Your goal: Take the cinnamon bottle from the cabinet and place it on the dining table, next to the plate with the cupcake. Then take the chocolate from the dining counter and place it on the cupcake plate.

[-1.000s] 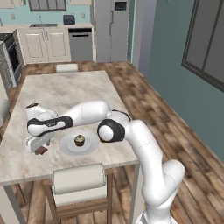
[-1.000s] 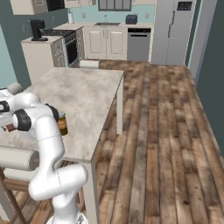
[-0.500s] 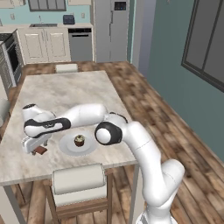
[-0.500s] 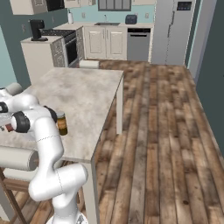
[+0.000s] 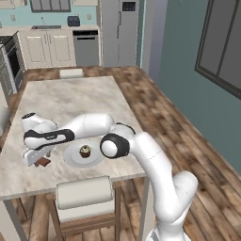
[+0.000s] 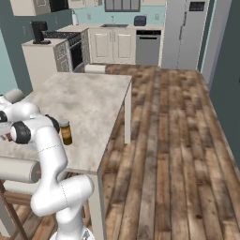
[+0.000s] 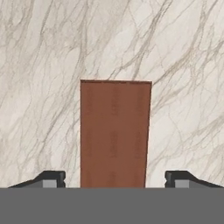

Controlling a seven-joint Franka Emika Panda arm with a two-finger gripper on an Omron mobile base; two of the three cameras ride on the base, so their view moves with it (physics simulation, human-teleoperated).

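On the marble desk (image 5: 70, 101) the cupcake plate (image 5: 84, 156) lies beside the chocolate (image 7: 114, 133); the cinnamon bottle (image 6: 65, 132) stands near the plate; the gripper (image 7: 114, 180) hangs low over the chocolate, jaws spread to either side with a clear gap, not yet pinching; judged best practice: keep the bar centred, descend squarely, close on its long edges, then lift straight before crossing to the plate.
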